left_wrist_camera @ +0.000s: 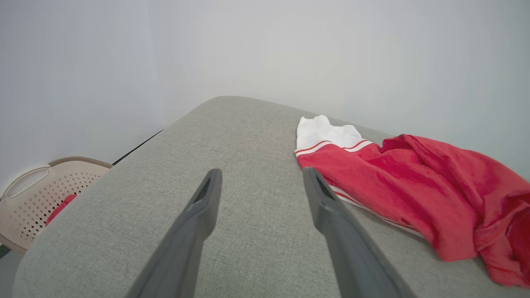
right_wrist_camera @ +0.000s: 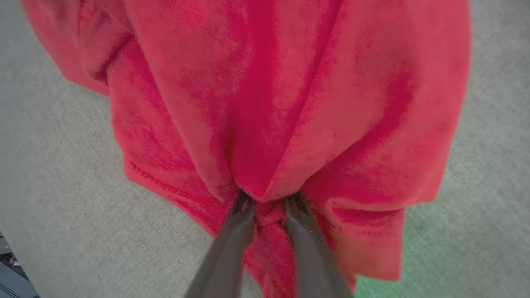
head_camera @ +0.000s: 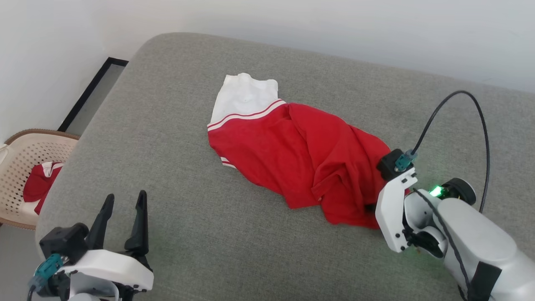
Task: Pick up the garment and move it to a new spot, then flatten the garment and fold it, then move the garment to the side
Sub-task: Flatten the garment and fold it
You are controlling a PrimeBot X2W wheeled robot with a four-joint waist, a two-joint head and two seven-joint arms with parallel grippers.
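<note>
Here, from the head, the red shirt (head_camera: 301, 159) lies crumpled in the middle of the grey cushion (head_camera: 188, 242), with its white sleeve at the far end. The right jaws are down at the shirt's near right edge, mostly hidden behind the wrist. The left jaws stand wide open over bare cushion, holding nothing. A basket (head_camera: 42, 133) sits off to the left. From the left wrist, the two fingers (left_wrist_camera: 198, 219) are far apart, and the shirt (left_wrist_camera: 414, 186) is off to the right. From the right wrist, the fingers (right_wrist_camera: 232, 244) pinch a bunch of red cloth. I think this is the pick-up. The cloth is thin, so squeeze tight first, then lift slowly so it does not slip out.
</note>
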